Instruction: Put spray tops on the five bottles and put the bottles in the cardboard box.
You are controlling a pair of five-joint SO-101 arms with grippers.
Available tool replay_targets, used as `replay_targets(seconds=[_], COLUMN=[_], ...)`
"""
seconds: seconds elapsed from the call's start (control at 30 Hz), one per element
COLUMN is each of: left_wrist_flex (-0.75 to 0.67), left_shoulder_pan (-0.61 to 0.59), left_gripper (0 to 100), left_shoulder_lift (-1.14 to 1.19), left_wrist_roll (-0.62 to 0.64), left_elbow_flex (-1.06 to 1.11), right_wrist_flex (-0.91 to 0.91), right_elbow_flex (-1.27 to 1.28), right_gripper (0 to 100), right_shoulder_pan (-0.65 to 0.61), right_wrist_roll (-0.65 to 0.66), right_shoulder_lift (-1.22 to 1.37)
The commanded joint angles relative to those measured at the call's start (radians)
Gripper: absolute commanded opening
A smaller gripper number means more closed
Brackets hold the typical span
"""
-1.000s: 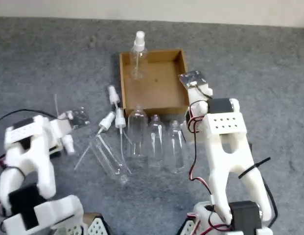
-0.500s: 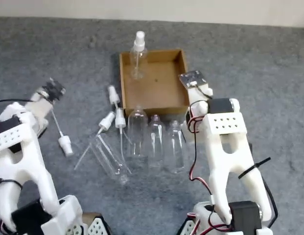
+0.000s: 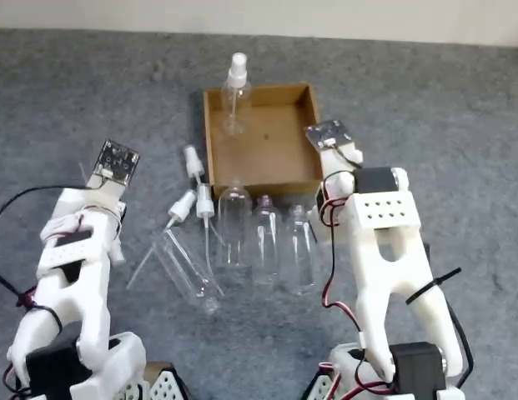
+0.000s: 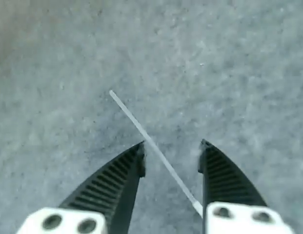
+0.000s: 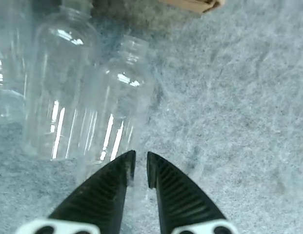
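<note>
While its two fingers stand wide apart, the left hand [image 4: 172, 145] grips nothing. A thin white dip tube [image 4: 136, 124] lies slantwise between the fingers on the grey counter [image 4: 229, 58], and this hand is near the left edge of the counter. The right hand [image 5: 140, 154] is almost closed, with only a narrow slit between its fingers, and it holds nothing. It hangs just beside the nearest of three open bottles [image 5: 123, 92]. These three are side by side in a row, close to the near wall of the cardboard box [image 3: 263, 179]. Toward the left edge from the row, a fourth bottle [image 3: 188, 271] lies on its side. Three loose spray tops [image 3: 182, 207] lie near it. In the far-left corner of the box a capped bottle [image 3: 233, 100] stands upright.
</note>
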Motion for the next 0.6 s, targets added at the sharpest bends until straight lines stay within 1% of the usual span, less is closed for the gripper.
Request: replay_targets(seconds=[0.0,0.2,0.27,0.47,0.57], left_wrist_flex=[-0.035,-0.038,-0.038,-0.037,-0.037], left_shoulder_pan=[-0.047,-0.168,-0.2,-0.334,-0.38], left_gripper=[13,13,13,13,13], left_shoulder_lift=[-0.035,-0.035,-0.035,-0.044,-0.045], left_wrist_roll=[-0.086,-0.279,-0.325,-0.391,-0.433], left_elbow_flex=[0.008,0.088,0.113,0.125,0.119], right_wrist_flex=[0.012,0.012,0.012,0.012,0.012], right_elbow_flex=[-0.004,-0.004,-0.004,-0.004,-0.004], right_gripper=[0.5,0.5,0.5,0.5,0.5], right_shoulder_pan=[-0.008,-0.008,-0.008,-0.008,-0.008], right_wrist_roll=[0.009,0.009,0.009,0.009,0.009], right_shoulder_lift=[-0.042,-0.042,-0.042,-0.042,-0.042])
